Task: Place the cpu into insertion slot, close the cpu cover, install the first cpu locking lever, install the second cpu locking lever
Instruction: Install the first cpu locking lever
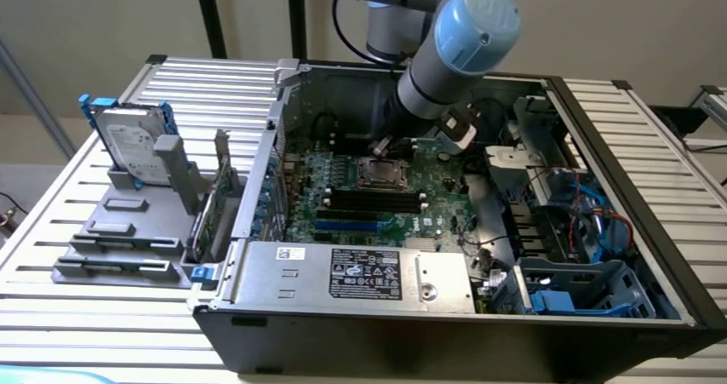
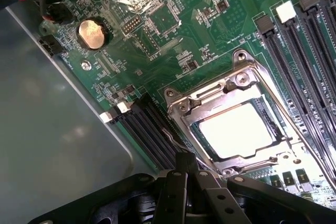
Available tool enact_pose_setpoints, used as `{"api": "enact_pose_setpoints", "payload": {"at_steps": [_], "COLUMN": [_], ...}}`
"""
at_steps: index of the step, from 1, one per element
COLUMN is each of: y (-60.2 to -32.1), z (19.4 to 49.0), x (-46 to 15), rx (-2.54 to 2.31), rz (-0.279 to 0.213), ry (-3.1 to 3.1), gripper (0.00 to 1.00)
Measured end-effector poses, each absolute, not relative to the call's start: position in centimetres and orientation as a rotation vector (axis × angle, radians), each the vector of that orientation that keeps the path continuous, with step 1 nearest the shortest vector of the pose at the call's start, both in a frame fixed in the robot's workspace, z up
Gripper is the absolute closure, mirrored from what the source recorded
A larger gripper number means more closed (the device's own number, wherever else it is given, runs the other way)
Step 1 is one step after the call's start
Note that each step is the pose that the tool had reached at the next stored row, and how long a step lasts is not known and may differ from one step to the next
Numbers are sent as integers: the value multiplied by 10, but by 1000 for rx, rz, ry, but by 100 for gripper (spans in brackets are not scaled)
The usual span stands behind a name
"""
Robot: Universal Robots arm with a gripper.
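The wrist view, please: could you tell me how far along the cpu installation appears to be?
Done: the cpu lies seated, with the cpu cover closed over its edges. In hand: the gripper is at a thin locking lever beside that cover, which looks unlatched. Left: latching the levers; the second one's state is unclear.

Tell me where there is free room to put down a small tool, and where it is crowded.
Free: the slatted table on the exterior view's right of the computer case, and its near strip by the grey fixture holding the hard drive. Crowded: inside the case around the cpu cover, under the robot arm, beside the memory slots.
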State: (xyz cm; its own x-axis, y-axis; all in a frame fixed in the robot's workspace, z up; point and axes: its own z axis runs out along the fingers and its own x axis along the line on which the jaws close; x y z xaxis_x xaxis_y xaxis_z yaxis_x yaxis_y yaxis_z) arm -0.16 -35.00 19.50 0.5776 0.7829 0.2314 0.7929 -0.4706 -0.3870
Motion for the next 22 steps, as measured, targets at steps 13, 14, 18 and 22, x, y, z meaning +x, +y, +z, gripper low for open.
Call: {"api": "enact_pose_setpoints", "payload": {"at_steps": [13,14,18,22], "y": [-350,-350,-350,-352], "z": [189,189,188,188], "x": [5,5,6,5], "rx": [-2359,-2359,-2362,-2361], "rz": [-29,-29,-27,-26], "ry": [-1264,-1264,-1265,-1266], "gripper": [89,89,89,89]}}
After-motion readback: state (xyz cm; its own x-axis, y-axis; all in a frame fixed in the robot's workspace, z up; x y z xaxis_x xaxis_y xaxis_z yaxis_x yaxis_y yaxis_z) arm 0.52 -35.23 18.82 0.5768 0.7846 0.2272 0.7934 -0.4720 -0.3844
